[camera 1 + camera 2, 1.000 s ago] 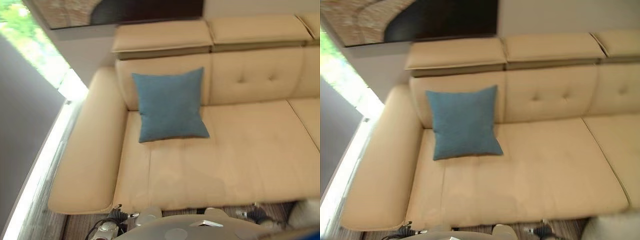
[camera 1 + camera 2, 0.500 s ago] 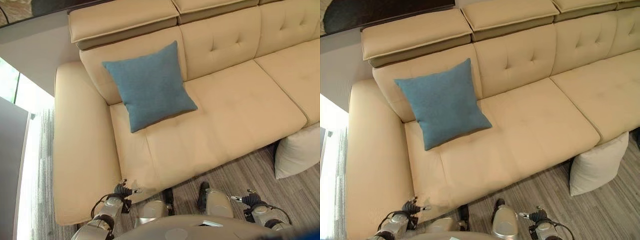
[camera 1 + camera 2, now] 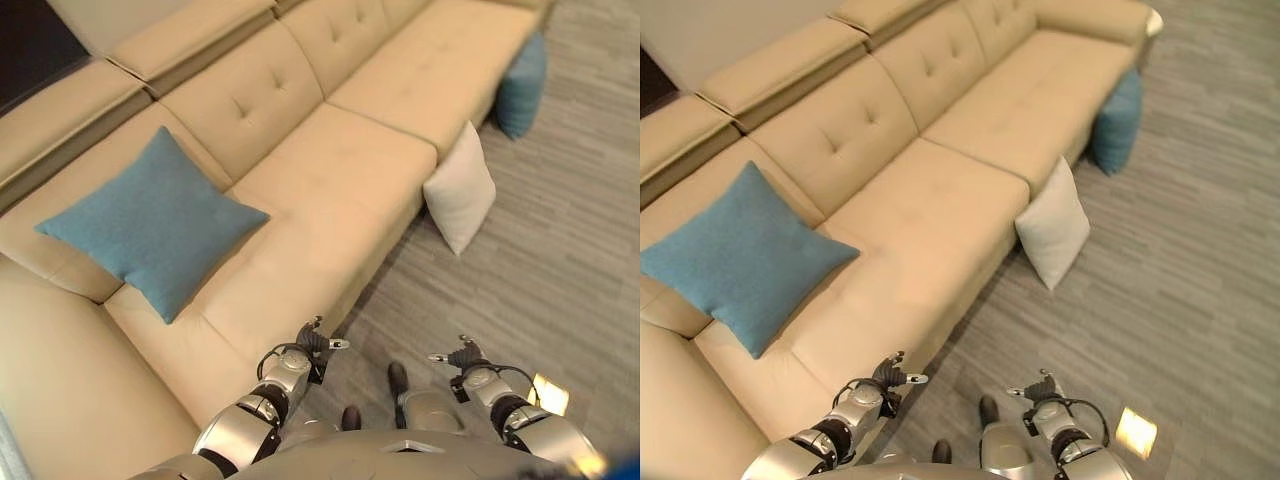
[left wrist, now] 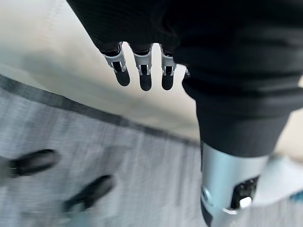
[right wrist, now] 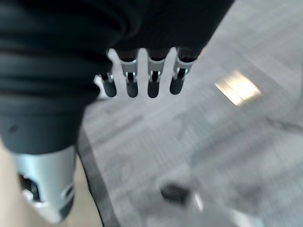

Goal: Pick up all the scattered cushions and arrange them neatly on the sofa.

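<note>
Left hand: left hand (image 3: 305, 345) hangs low by the front edge of the long beige leather sofa (image 3: 330, 170), fingers (image 4: 144, 75) straight and relaxed, holding nothing — its wrist view looks past them at the sofa's front and the floor.
Right hand: right hand (image 3: 462, 358) hangs over the grey wood-look floor (image 3: 570, 230), fingers (image 5: 151, 85) likewise straight and empty; both arms seem parked at the sides, probably because no reach has begun.
Placed cushion: square blue fabric cushion (image 3: 150, 225) sits at the sofa's left end, propped on one corner against the backrest — it reads as already arranged, so I judge it needs no further handling.
White cushion: square off-white fabric cushion (image 3: 460, 190) stands on the floor, leaning against the sofa's front; it is the nearest loose one, ahead of the robot and to the right, well apart from both hands.
Far cushion: second blue cushion (image 3: 522, 82) also leans on the sofa's front, farther along, beyond the white one.
Relation to hands: neither hand touches any cushion; the right hand lies on the side closer to the white cushion.
Judgement: task partly done — two cushions left on the floor, and the robot would have to approach before either is graspable.
</note>
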